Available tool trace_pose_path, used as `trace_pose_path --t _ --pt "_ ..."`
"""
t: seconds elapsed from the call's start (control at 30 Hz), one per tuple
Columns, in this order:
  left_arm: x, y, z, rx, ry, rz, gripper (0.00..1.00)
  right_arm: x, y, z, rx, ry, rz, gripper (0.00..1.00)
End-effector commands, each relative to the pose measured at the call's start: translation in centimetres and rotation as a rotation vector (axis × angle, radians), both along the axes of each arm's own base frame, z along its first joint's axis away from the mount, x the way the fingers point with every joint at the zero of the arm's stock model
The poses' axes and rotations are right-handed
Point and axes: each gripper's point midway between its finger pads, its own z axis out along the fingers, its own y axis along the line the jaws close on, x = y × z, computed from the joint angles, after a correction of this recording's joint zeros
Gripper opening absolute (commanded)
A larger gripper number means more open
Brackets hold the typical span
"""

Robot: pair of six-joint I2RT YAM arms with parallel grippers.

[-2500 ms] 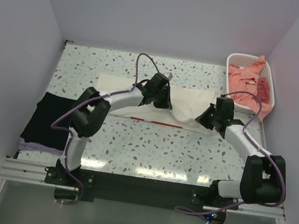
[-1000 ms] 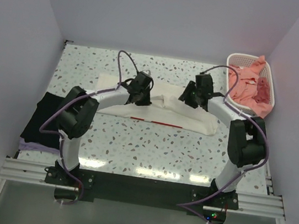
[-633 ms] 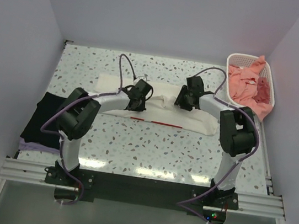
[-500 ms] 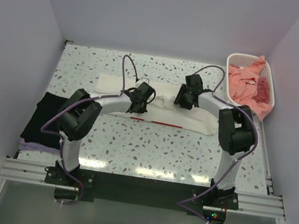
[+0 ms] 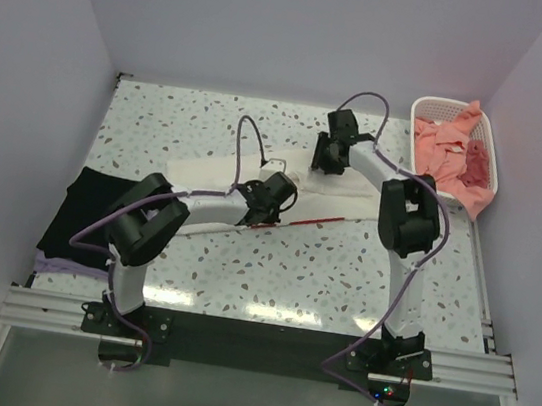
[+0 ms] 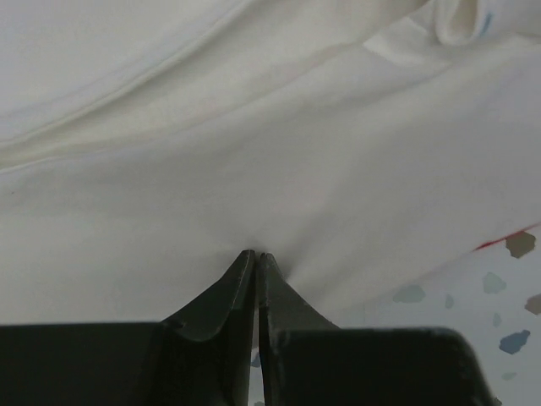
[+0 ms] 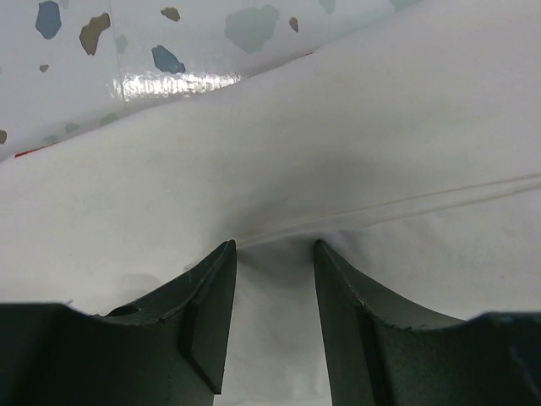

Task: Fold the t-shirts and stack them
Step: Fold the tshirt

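The large cream-white t-shirt point(image 5: 207, 169) lies across the middle of the table, with a red strip of its print point(image 5: 314, 219) showing at the front edge. My left gripper point(image 5: 279, 192) is shut on a pinch of that shirt point(image 6: 254, 127), its tips point(image 6: 256, 253) pressed together in the cloth. My right gripper point(image 5: 326, 156) stands at the shirt's back edge. Its jaws point(image 7: 275, 245) are part closed, with the same shirt point(image 7: 380, 127) lying flat between them. A black t-shirt point(image 5: 89, 206) lies at the left over a pale lavender one point(image 5: 65, 265). Salmon-pink t-shirts point(image 5: 448, 152) fill the basket.
A white lattice basket point(image 5: 436, 106) stands at the back right corner, with pink cloth hanging over its right rim. The speckled table point(image 5: 322, 271) runs between close walls on the left, back and right. Purple cables loop above both arms.
My right gripper has swung left and toward the back, dragging the shirt's right end along with it. My left gripper has moved left and nearer the front, still holding the cloth.
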Motion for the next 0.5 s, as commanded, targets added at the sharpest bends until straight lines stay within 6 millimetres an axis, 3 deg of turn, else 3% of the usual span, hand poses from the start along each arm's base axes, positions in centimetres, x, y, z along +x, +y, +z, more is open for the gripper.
trace_pose_path --t 0.0,0.13,0.27,0.4,0.47 --pt "-5.5 -3.3 -2.2 -0.074 0.180 -0.079 0.10 0.8 0.4 -3.0 -0.019 0.032 0.093 0.46" --pt "-6.8 -7.3 -1.4 -0.185 0.212 -0.121 0.10 1.9 2.8 -2.9 0.032 0.035 0.154 0.46" --pt "-7.4 -11.4 0.3 -0.288 0.207 -0.180 0.10 0.7 5.8 -3.8 0.048 0.052 0.244 0.47" --pt "-7.0 -13.2 1.9 -0.328 0.188 -0.213 0.11 0.2 7.2 -3.8 0.048 0.069 0.294 0.51" --pt "-6.5 -13.3 2.9 -0.329 0.165 -0.220 0.15 0.8 7.3 -2.6 0.036 0.046 0.299 0.53"
